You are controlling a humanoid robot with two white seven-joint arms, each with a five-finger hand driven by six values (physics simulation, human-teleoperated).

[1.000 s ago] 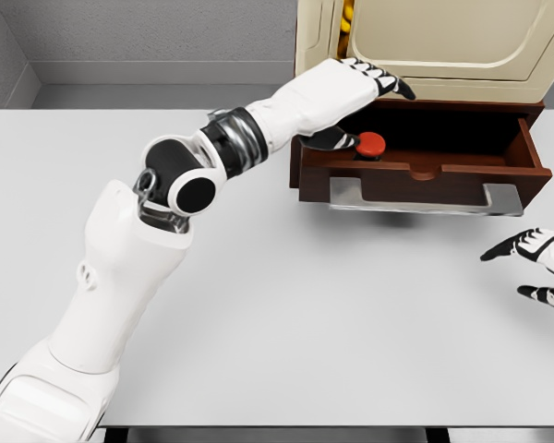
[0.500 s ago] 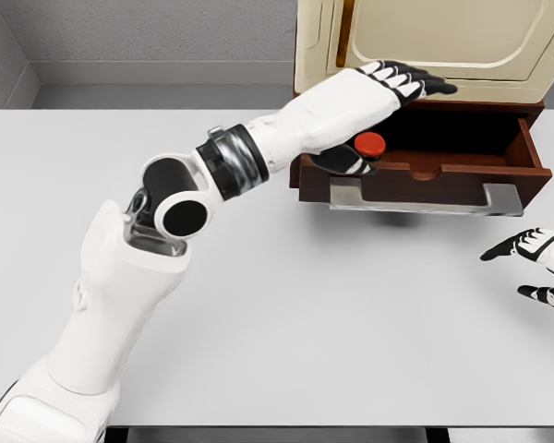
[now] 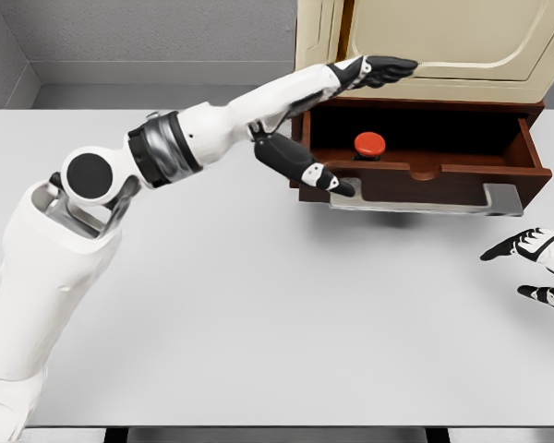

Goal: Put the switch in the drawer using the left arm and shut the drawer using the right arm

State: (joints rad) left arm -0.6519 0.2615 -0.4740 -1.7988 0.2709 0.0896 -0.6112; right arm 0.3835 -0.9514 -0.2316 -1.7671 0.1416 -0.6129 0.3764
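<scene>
The switch [image 3: 369,144], a red round button on a dark base, sits inside the open drawer [image 3: 425,175], left of its middle, with only its cap and a sliver of the base showing above the drawer's front wall. The drawer is dark brown wood with a pale metal handle along its front, and it stands pulled out from the cream-coloured cabinet [image 3: 443,46], whose top is cut off by the upper edge of the picture.

The left hand [image 3: 337,111] is held over the drawer's left end with its fingers [image 3: 388,66] spread wide: the long digits stretch out flat toward the cabinet face, while the thumb points down across the drawer's front left corner. It holds nothing and is apart from the switch. The left arm crosses the grey table [image 3: 258,305] from the lower left.

The right hand [image 3: 535,268] shows only in part at the right edge, low over the table; two dark-tipped digits are visible, spread apart and empty, the rest cut off.
</scene>
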